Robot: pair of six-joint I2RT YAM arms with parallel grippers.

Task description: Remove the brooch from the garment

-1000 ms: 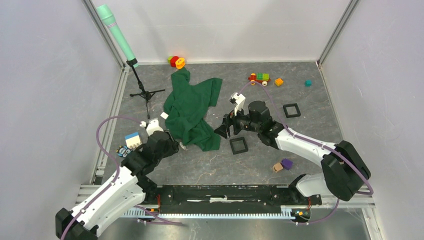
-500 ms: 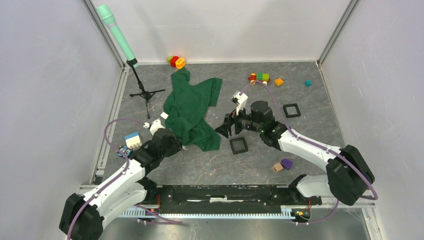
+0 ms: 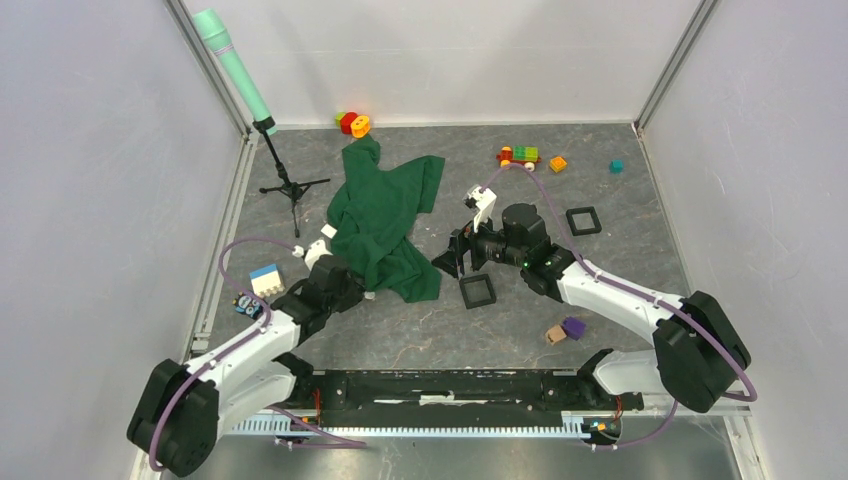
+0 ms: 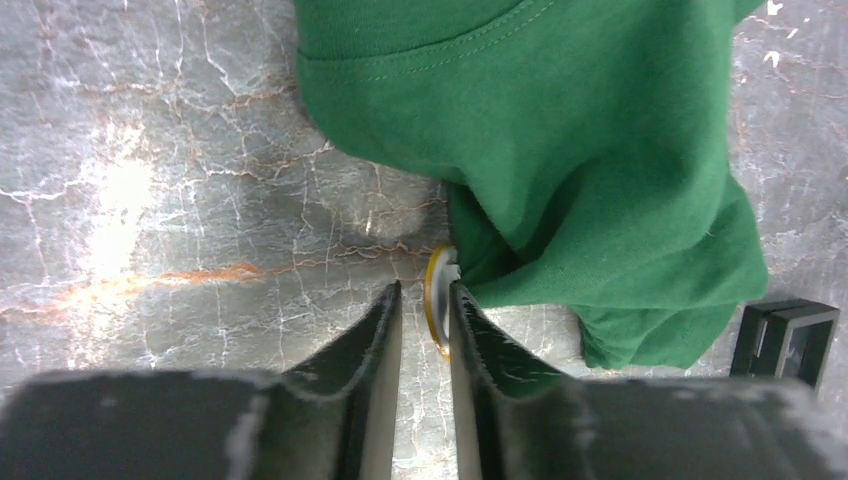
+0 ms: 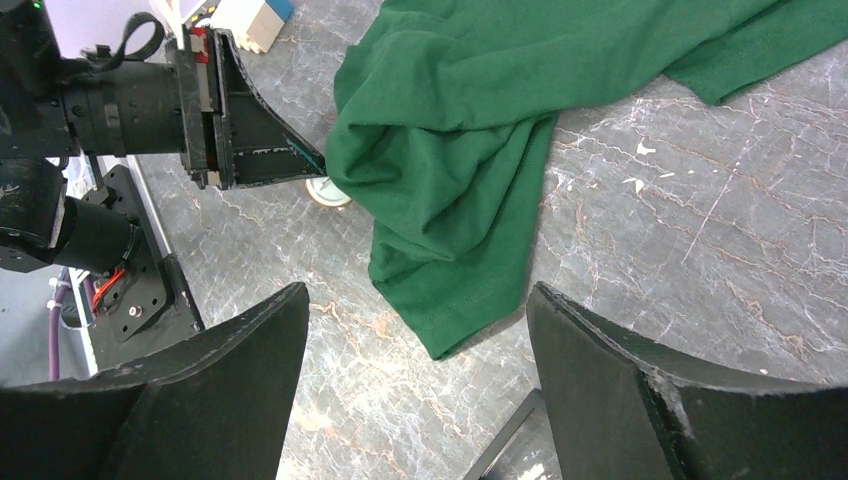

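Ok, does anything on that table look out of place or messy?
The green garment lies crumpled in a heap, not flat. The brooch stands on edge at its fold, between the fingers of the left hand. Around it lie scattered small toys.

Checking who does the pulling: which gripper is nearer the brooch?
Left. The left gripper has its fingers on either side of the brooch at the garment edge; the right gripper hangs open across the garment, well apart.
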